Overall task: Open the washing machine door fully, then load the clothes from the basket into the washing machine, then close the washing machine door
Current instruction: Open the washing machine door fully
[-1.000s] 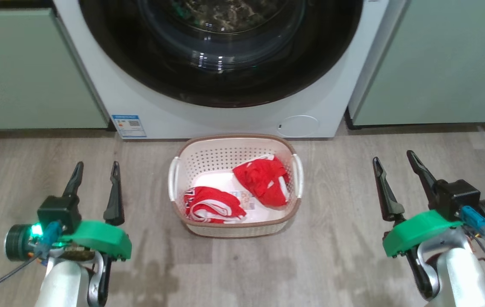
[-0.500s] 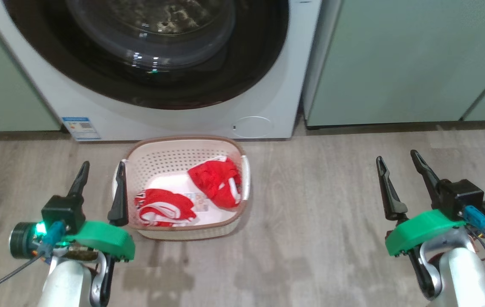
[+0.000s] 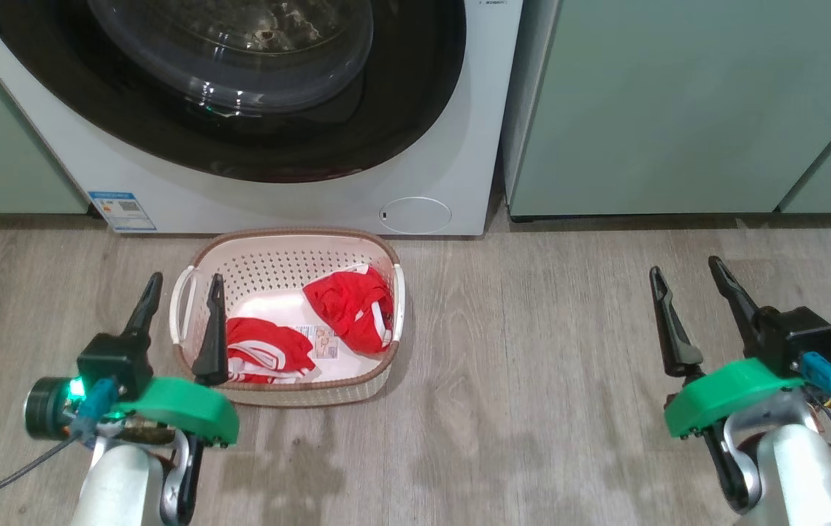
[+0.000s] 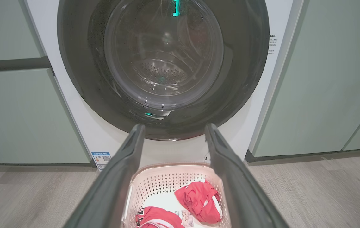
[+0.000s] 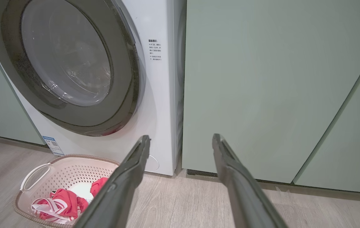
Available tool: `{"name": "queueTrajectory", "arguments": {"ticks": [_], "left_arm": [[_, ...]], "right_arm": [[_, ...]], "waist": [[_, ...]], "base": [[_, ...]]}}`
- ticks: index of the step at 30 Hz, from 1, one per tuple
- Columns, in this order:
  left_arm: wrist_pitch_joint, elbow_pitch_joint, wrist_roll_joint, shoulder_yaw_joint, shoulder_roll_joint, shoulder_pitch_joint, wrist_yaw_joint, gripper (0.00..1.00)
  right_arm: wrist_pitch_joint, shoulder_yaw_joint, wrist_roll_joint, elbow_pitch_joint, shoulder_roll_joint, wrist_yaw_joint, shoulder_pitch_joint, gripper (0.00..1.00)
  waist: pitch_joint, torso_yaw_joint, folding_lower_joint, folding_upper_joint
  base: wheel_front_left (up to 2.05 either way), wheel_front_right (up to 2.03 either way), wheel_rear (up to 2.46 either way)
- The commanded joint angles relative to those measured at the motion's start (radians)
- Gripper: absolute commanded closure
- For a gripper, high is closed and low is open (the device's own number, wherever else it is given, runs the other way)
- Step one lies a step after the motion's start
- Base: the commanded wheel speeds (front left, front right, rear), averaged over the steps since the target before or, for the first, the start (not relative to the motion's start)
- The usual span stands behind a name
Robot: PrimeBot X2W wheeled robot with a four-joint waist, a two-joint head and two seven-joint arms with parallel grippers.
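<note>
The job is at its very first step: opening the door. The washing machine door is only slightly ajar on the white washing machine, so no clothes can go in yet.

The left pincer is wide and holds nothing. The right pincer is wide too, and it also holds nothing. Both hang low over the wooden floor.

The basket sits on the floor just ahead of the left pincer, a little to its right. In the head view the inner finger of that pincer crosses the near left corner of the basket. I cannot tell if it touches. The clothes lie inside the basket. The door is up ahead of the left pincer, above the basket. From the right pincer, the door is ahead and off to the left, and the basket is well apart on the left. Straight ahead of it is a pale green cabinet.

I think the next move is for one pincer to go up to the black rim of the door, grab its edge and pull it all the way out. I cannot see a handle, so finding the right edge comes first. The basket is close under the door and may get in the way.

Counting: one washing machine, one door, one basket, two red clothes, two pincers.
</note>
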Motion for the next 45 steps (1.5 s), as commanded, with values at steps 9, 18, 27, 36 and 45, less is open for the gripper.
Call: {"name": "queueTrajectory", "arguments": {"ticks": [9,18,27,36,45], "left_arm": [[-0.01,-0.041,0.016,0.035,0.018,-0.049,-0.001,0.0],[-0.01,-0.044,0.018,0.036,0.017,-0.051,0.0,0.0],[-0.01,-0.044,0.019,0.039,0.016,-0.05,0.001,0.0],[-0.01,-0.047,0.02,0.042,0.013,-0.051,0.003,0.0],[-0.01,-0.06,0.018,0.048,0.011,-0.066,0.003,0.0]], "right_arm": [[-0.018,0.02,0.008,-0.03,-0.003,0.0,-0.033,0.0],[-0.02,0.02,0.01,-0.029,-0.003,0.0,-0.035,0.0],[-0.025,0.023,0.022,-0.025,-0.003,0.0,-0.038,1.0],[-0.031,0.036,0.064,-0.024,-0.003,0.0,-0.047,1.0],[-0.053,0.078,0.495,-0.002,-0.003,0.0,-0.085,1.0]], "waist": [[0.005,-0.002,0.0,0.0],[0.012,-0.001,0.0,0.0],[0.012,-0.002,0.0,0.0],[0.017,-0.004,0.0,0.0],[0.041,-0.003,0.0,0.0]], "base": [[0.0,0.0,0.0],[0.0,0.0,0.0],[0.0,0.0,0.0],[0.0,0.0,0.0],[0.0,0.0,0.0]]}}
